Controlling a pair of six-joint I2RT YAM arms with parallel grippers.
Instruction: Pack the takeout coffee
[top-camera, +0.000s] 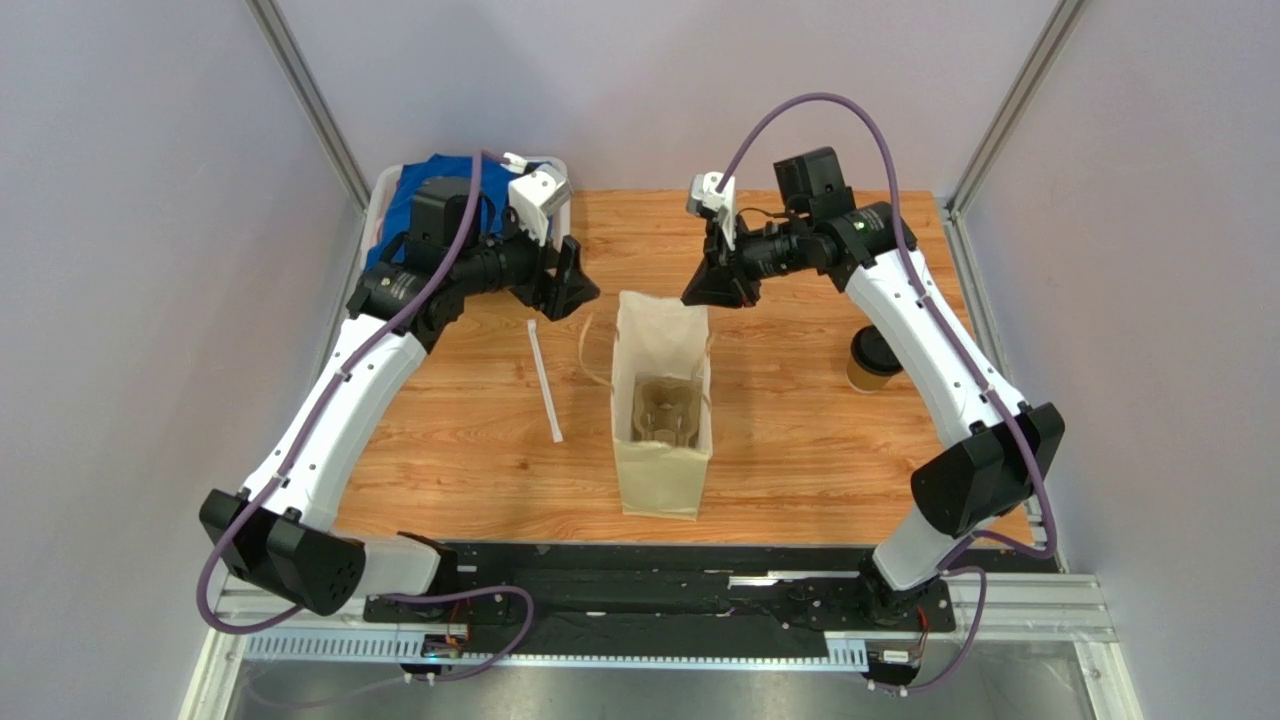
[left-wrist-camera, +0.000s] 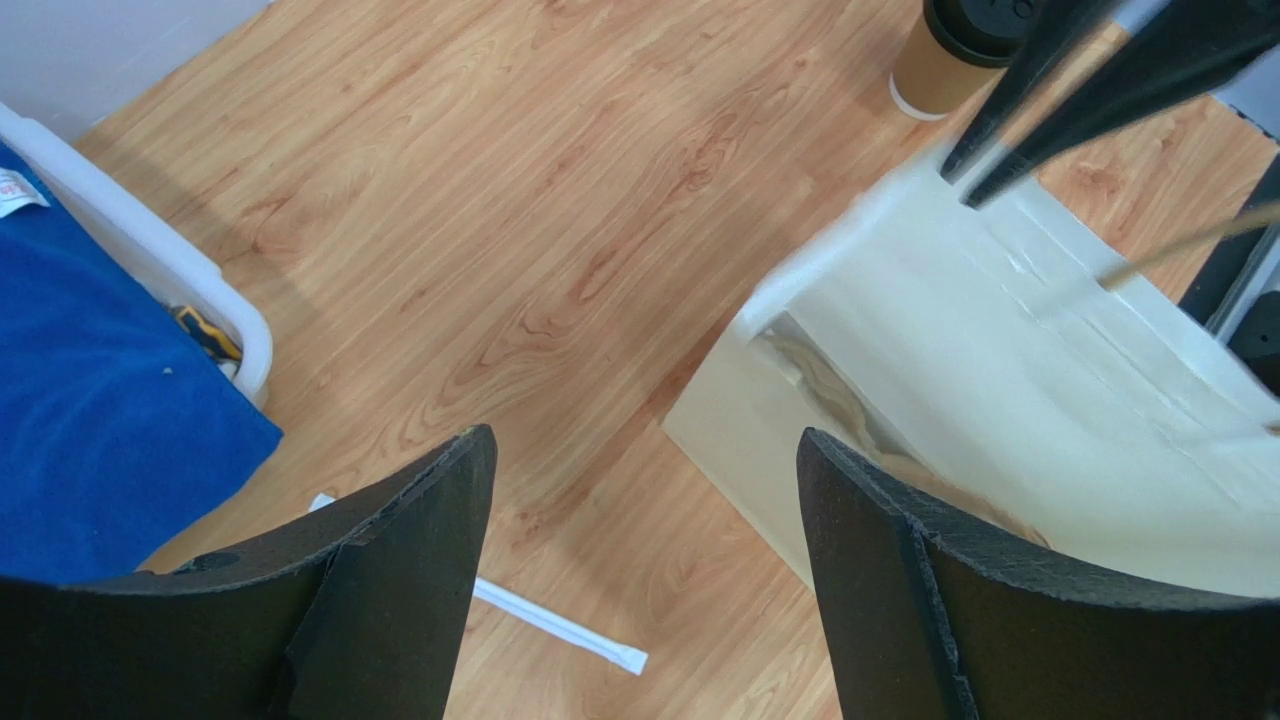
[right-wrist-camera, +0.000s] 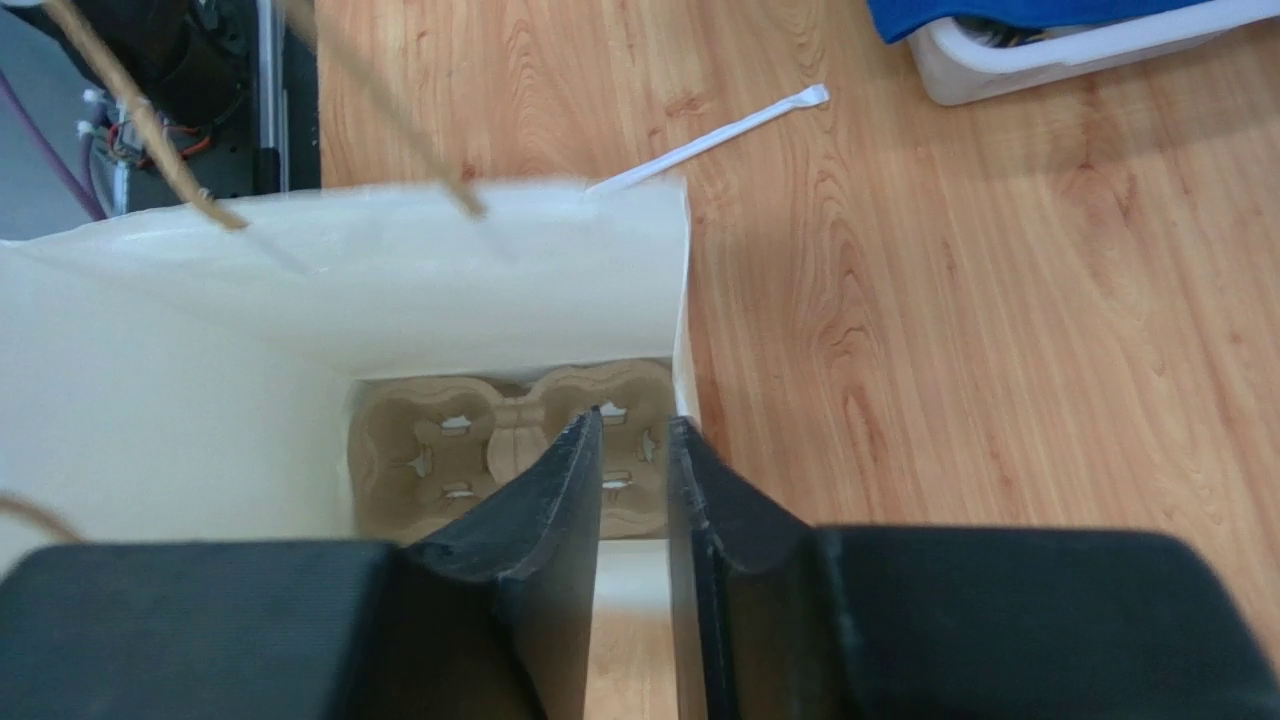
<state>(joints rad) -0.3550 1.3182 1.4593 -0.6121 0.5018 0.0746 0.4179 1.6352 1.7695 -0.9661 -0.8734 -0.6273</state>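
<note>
The cup (top-camera: 872, 360) stands on the table (top-camera: 451, 450) right of the bag (top-camera: 658, 488), probably light and crushable, best gripped gently mid-wall below its lid, while the left gripper (left-wrist-camera: 646, 450) gapes wide and the right gripper (right-wrist-camera: 631, 428) hovers empty above the bag's rim.

The takeout coffee (top-camera: 872, 362), a small brown paper cup (black lid on), stands upright on the wooden table (top-camera: 451, 435), well right of the paper bag (top-camera: 661, 450), outside it.
</note>
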